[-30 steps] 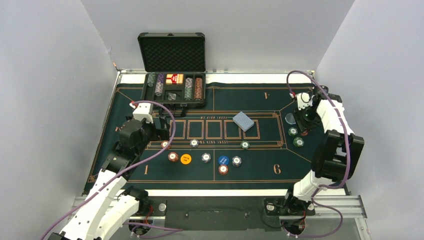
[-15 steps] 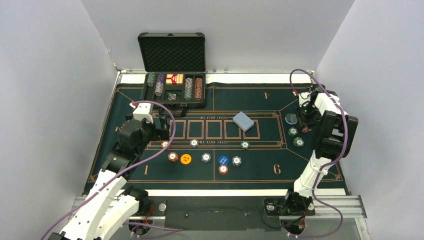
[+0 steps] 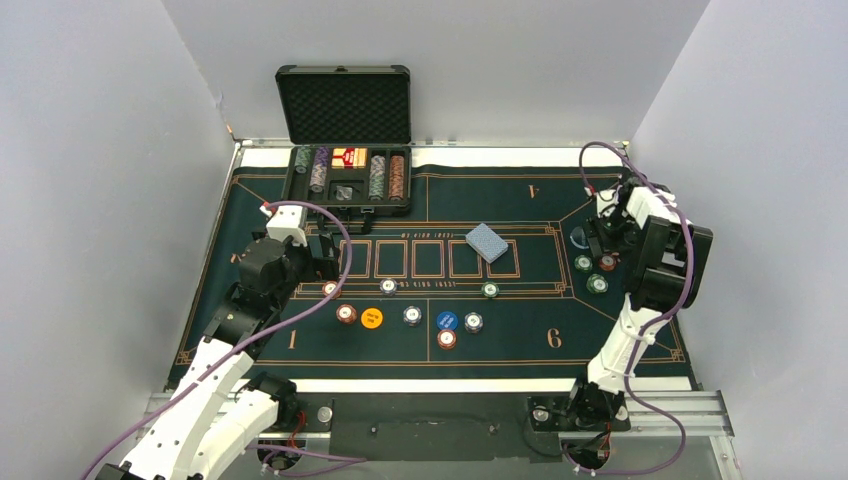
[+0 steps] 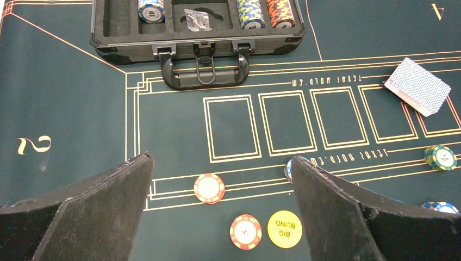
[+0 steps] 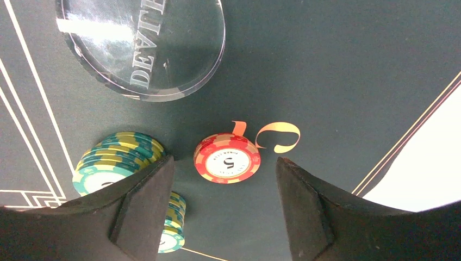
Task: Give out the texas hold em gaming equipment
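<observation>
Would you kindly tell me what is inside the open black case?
The case holds four rows of chips, red card boxes and a small clear packet. Whatever lies under the chips and boxes is covered.

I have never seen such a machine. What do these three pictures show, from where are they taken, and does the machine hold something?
Two robot arms, the left arm and the right arm, are bolted at the near edge of a table with a green poker mat. The wide picture is from a fixed camera above and behind them. The other two are from a camera on each wrist; the dark wedges are that hand's fingers. On the mat lie an open black case, a blue-backed card deck, loose chips and an orange BIG BLIND disc. The left hand is open and holds nothing. The right hand is open, its fingers either side of a red chip, beside green chips and a clear disc.
</observation>
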`<move>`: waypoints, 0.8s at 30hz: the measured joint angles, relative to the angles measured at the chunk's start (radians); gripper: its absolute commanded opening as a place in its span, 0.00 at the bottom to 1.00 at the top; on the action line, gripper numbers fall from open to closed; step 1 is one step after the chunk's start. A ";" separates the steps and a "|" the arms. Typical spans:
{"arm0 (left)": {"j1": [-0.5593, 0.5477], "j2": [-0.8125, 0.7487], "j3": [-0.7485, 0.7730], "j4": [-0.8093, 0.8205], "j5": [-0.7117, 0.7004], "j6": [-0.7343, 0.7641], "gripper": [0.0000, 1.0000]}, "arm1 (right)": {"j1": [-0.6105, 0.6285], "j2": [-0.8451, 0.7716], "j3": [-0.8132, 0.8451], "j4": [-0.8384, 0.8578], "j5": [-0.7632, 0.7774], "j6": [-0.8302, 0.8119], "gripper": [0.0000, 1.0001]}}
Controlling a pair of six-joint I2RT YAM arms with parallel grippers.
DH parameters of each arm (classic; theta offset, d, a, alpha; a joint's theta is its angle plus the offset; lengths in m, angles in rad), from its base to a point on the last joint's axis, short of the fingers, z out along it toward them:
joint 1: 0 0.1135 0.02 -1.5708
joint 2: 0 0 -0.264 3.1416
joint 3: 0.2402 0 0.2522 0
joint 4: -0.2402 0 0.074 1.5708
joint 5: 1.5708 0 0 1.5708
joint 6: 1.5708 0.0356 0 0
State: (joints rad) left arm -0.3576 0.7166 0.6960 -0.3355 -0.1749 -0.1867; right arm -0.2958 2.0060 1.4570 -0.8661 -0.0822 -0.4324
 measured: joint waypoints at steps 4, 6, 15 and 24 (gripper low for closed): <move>0.000 0.001 0.000 0.000 -0.001 0.000 0.97 | -0.007 -0.005 0.005 0.002 0.000 0.000 0.71; 0.000 0.001 0.000 0.000 -0.001 0.000 0.97 | -0.015 -0.023 0.005 0.000 -0.002 0.000 0.73; 0.000 0.001 0.000 0.000 -0.001 -0.002 0.97 | -0.032 -0.381 -0.009 -0.010 -0.084 0.000 0.66; 0.000 -0.007 0.000 0.007 0.053 -0.021 0.97 | 0.045 -0.729 -0.279 -0.038 -0.425 -0.118 0.90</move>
State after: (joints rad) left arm -0.3576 0.7097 0.6960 -0.3283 -0.1223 -0.2073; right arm -0.2508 1.2766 1.1778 -0.9043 -0.5068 -0.5507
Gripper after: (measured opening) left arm 0.972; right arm 0.809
